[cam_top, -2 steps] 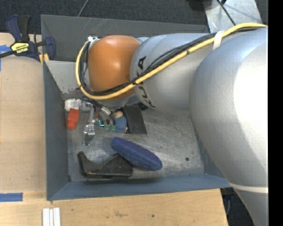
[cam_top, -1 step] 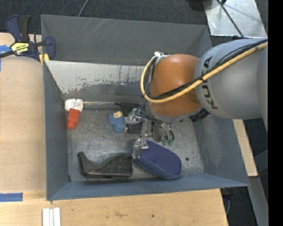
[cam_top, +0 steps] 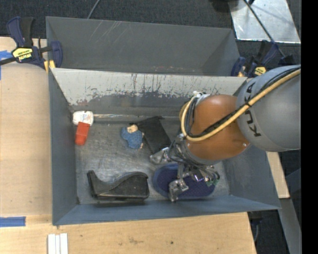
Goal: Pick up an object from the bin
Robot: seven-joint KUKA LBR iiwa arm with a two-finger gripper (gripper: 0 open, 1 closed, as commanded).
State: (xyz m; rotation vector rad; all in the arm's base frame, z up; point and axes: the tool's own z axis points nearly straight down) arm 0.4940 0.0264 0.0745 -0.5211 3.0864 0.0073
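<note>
Five small things are lying in the big grey bin (cam_top: 63,142) that I am watching from far away; the bin is the biggest thing in front of me, and its floor is looking scratched and worn. Next in size, the grey arm (cam_top: 275,110) is reaching in from the right; a yellow cable (cam_top: 244,105) is running along it and looping round the orange cover (cam_top: 214,126) on its wrist. Under that cover the gripper (cam_top: 176,187) is hanging low in the front right part of the bin; it is sitting right over a dark blue round thing (cam_top: 161,179), flat like a squashed cap, which is lying near the front wall; I cannot tell if the gripper is clenched or released, and I cannot tell if it is touching the blue thing. To the left, a long black thing (cam_top: 119,187), shaped a bit like a shoe, is lying along the front wall, just beside the dark blue round thing. A flat black block (cam_top: 155,134) is lying tilted in the middle of the bin, behind the gripper; a small blue toy (cam_top: 132,138) with a tan top is resting just left of it. Last, an orange piece (cam_top: 82,127) with a white end is lying near the left wall, well apart from the gripper.
</note>
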